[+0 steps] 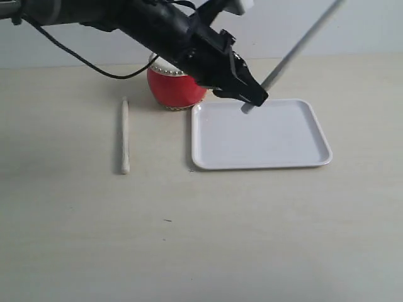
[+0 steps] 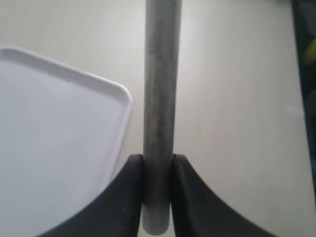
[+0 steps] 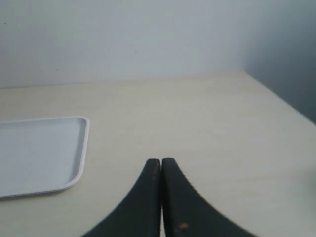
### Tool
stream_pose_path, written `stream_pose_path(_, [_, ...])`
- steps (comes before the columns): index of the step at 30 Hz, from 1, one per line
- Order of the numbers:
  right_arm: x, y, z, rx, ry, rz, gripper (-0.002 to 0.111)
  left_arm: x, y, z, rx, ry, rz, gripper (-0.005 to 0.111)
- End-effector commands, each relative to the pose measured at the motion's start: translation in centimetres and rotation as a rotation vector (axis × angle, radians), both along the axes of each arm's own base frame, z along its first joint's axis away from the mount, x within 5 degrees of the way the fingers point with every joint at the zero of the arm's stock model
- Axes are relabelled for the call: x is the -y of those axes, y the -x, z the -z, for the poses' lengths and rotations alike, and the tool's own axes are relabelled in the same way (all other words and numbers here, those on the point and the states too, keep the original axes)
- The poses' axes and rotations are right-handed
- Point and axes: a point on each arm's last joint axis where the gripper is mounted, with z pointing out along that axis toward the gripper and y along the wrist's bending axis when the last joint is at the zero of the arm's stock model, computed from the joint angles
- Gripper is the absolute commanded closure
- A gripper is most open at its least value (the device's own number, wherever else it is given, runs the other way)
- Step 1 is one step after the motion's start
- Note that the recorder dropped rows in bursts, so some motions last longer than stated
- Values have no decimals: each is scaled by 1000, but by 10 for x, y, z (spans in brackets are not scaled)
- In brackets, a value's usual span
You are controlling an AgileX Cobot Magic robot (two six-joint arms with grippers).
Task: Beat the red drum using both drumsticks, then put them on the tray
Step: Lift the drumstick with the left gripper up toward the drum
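Observation:
My left gripper [image 1: 253, 99] reaches across to the white tray [image 1: 296, 160] and is shut on a drumstick [image 1: 301, 43], which slants up and to the right with its lower end just over the tray's back left part. In the left wrist view the grey-marked drumstick [image 2: 161, 98] runs between the black fingers [image 2: 129, 197], beside the tray's corner [image 2: 124, 96]. The second drumstick [image 1: 124, 135] lies on the table left of the red drum [image 1: 171, 88], which my left arm partly hides. My right gripper [image 3: 161, 163] is shut on nothing, above the table beside the tray [image 3: 81, 148].
The pale wooden table [image 1: 201, 239] ends at a light wall [image 1: 352, 31] behind. A black cable [image 1: 94, 63] hangs from my left arm above the back of the table. The table's right edge [image 3: 281, 106] shows in the right wrist view.

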Motion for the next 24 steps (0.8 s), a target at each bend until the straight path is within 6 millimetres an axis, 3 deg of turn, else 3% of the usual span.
stream_pose_path(1, [-3, -2, -13, 145, 95, -40, 108, -19, -8, 5, -45, 216, -30, 107])
stream_pose_path(5, [-9, -1, -30, 357, -113, -90, 108, -30, -16, 7, -66, 258, -77, 107])
stream_pose_path(10, [-11, 2, -46, 538, -197, -137, 108, -34, -16, 5, -25, 246, -42, 107])
stream_pose_path(15, [-12, 4, -50, 585, -195, -151, 108, -35, -14, 5, -11, 228, -21, 107])
stream_pose_path(19, [-10, 5, -52, 624, -370, -144, 108, -40, -23, 9, 75, 175, -68, 107])
stream_pose_path(22, [-12, 15, -75, 904, -377, -233, 108, -41, -25, 8, 62, 197, -85, 107])
stream_pose_path(23, [-11, 12, -80, 901, -385, -224, 108, -41, -25, 7, 57, 208, -91, 107])
stream_pose_path(24, [-9, -6, -92, 801, -395, -182, 108, -40, -25, 5, 45, 230, -102, 107])
